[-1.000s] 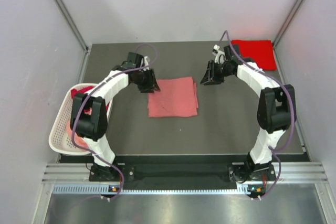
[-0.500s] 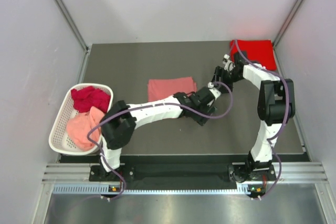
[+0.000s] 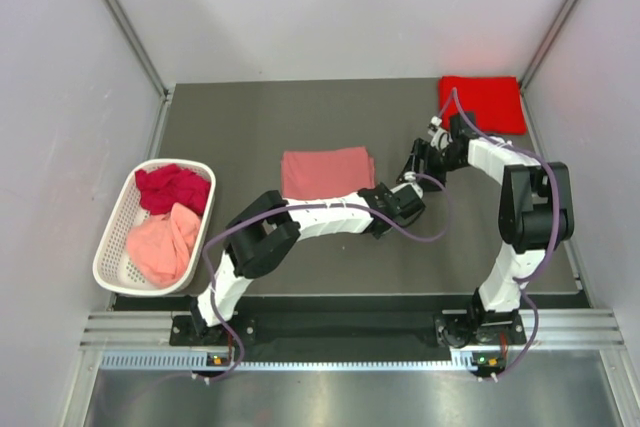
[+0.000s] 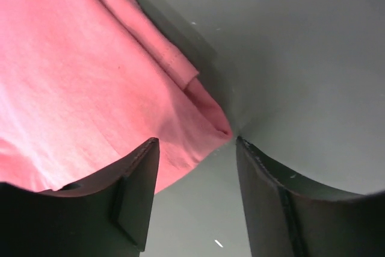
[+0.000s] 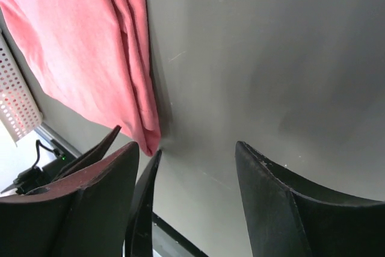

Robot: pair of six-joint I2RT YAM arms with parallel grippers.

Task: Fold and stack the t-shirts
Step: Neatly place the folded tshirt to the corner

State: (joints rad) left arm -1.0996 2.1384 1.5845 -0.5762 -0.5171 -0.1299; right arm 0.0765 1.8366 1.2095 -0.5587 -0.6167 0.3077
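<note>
A folded salmon pink t-shirt [image 3: 325,169] lies mid-table. My left arm reaches across in front of it, and the left gripper [image 3: 405,203] sits at its near right corner. In the left wrist view that gripper [image 4: 197,142] is open, the shirt's [image 4: 90,70] corner just beyond the fingertips and nothing gripped. My right gripper [image 3: 421,161] hangs open just right of the shirt; its wrist view shows the gripper [image 5: 186,148] over bare table beside the shirt's [image 5: 84,40] folded edge. A bright red folded t-shirt [image 3: 482,103] lies at the back right. Dark crimson [image 3: 172,187] and pale pink [image 3: 164,245] t-shirts sit crumpled in the basket.
A white slotted basket [image 3: 113,247] stands at the table's left edge. Grey walls with metal posts close in the left, right and back. The two grippers are very near each other, and the left one's dark fingers [image 5: 144,203] show in the right wrist view.
My left arm has swung from the pink shirt's left side across to its near right corner. The right gripper has dropped slightly toward the same spot. Both grippers have opened wider.
</note>
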